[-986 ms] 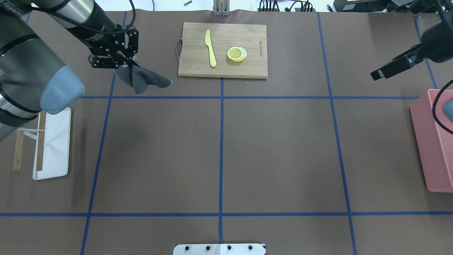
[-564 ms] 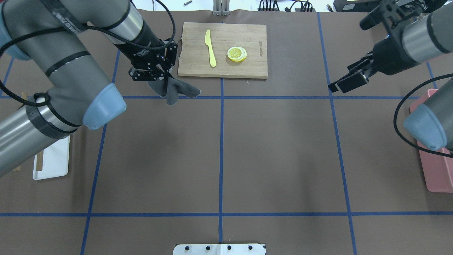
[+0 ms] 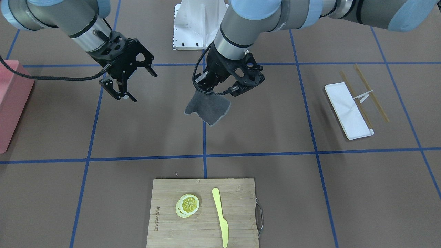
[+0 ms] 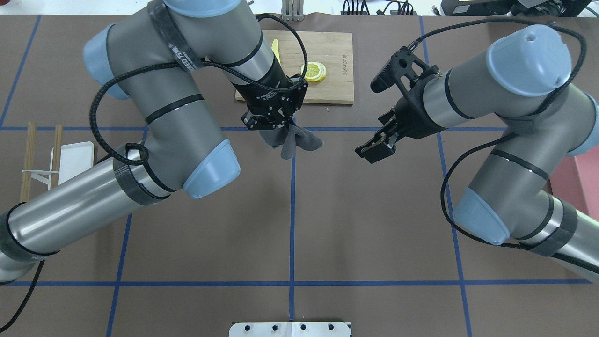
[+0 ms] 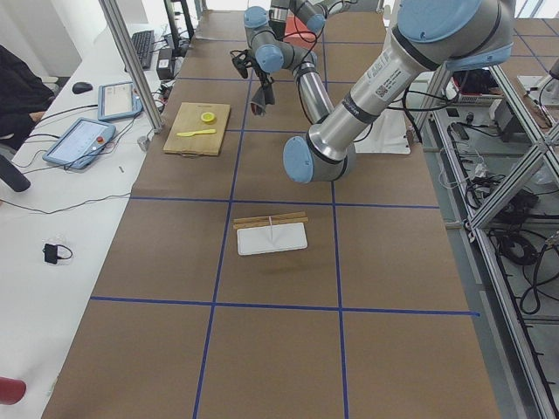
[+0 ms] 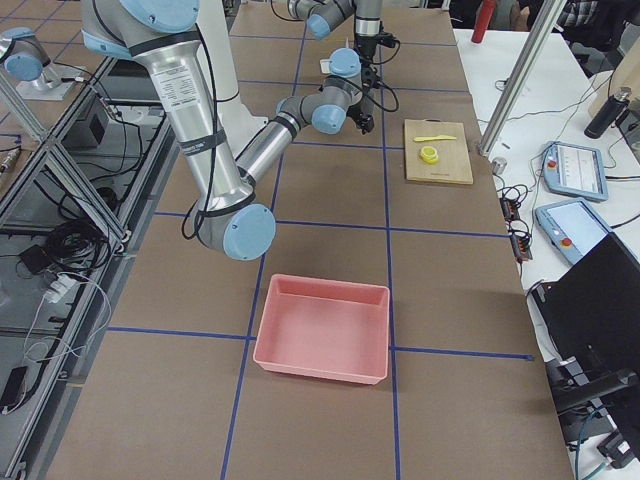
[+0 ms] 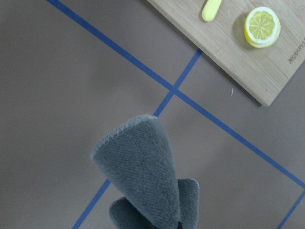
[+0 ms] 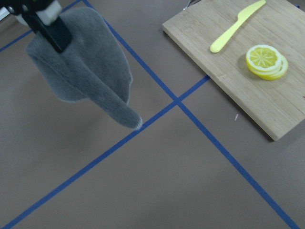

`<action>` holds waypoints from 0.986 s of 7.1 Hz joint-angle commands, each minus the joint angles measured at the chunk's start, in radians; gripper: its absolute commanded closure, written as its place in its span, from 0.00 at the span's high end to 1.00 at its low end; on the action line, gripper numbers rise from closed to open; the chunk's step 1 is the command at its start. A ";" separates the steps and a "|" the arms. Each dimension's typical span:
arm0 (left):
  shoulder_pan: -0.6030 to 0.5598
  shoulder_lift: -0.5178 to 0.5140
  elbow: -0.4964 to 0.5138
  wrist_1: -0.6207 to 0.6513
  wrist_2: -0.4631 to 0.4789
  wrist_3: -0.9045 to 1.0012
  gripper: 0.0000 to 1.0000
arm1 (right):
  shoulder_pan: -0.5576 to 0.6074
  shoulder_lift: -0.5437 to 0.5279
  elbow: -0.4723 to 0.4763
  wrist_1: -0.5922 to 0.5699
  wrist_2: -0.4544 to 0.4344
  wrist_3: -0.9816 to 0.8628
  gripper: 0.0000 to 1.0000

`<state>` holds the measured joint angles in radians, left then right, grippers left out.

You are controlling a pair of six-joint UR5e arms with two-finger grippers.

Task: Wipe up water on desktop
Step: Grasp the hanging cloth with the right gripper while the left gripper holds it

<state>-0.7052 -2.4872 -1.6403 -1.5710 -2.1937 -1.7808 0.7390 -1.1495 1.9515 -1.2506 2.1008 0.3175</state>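
Observation:
My left gripper (image 4: pixel 281 126) is shut on a grey cloth (image 4: pixel 295 141) and holds it hanging above the brown desktop (image 4: pixel 374 224), over the blue tape crossing in front of the cutting board. The cloth also shows in the front view (image 3: pixel 208 109), the left wrist view (image 7: pixel 143 176) and the right wrist view (image 8: pixel 86 67). My right gripper (image 3: pixel 139 86) is open and empty, raised above the desktop to the cloth's right in the overhead view (image 4: pixel 374 149). I see no water on the desktop.
A bamboo cutting board (image 4: pixel 334 51) with lemon slices (image 4: pixel 314 71) and a yellow knife (image 3: pixel 220 213) lies at the far middle. A white tray (image 3: pixel 348 110) with wooden sticks lies on my left side. A pink bin (image 6: pixel 325 330) stands on my right side.
My left arm has carried the cloth from the far left toward the table's middle. My right arm has swung in from the right edge toward the middle, still open.

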 commanded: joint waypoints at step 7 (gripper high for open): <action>0.055 -0.042 0.080 -0.207 -0.006 -0.006 0.00 | -0.049 -0.009 -0.011 0.074 -0.018 -0.003 1.00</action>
<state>-0.6442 -2.5321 -1.5620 -1.7635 -2.1980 -1.7873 0.6891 -1.1459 1.9415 -1.1984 2.0816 0.3162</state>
